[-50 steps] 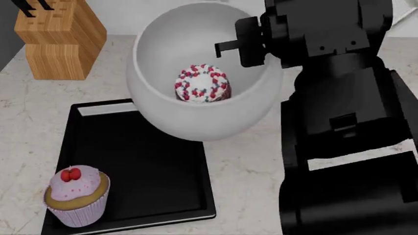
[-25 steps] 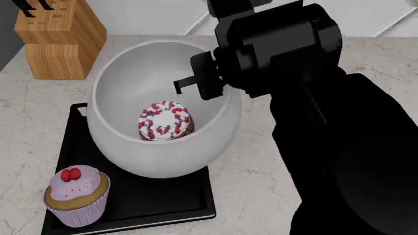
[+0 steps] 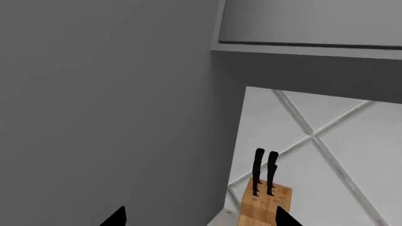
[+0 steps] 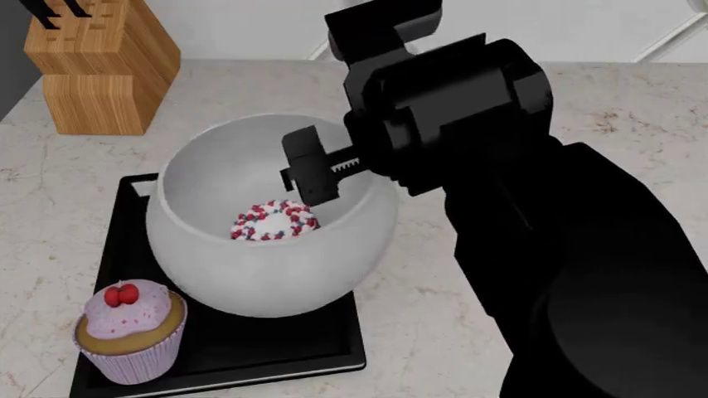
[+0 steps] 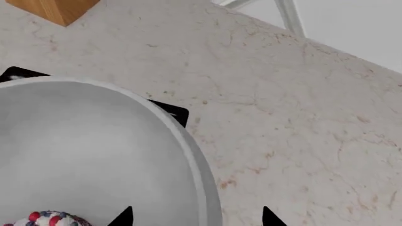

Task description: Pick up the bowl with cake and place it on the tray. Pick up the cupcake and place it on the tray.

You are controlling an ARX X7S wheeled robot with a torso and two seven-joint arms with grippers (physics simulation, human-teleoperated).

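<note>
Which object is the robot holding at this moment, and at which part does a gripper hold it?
The right gripper holds the bowl at its rim, on the side toward the arm. The left gripper holds nothing.

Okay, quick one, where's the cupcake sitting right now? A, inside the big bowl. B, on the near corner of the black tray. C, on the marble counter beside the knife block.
B: the cupcake stands on the near left corner of the tray, outside the bowl.

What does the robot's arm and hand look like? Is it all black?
Yes, the right arm is all matte black, built of chunky rounded and boxy blocks. Its hand has a toothed bar on it. No cables or markings show. Of the left hand, only two black pointed fingertips show.
</note>
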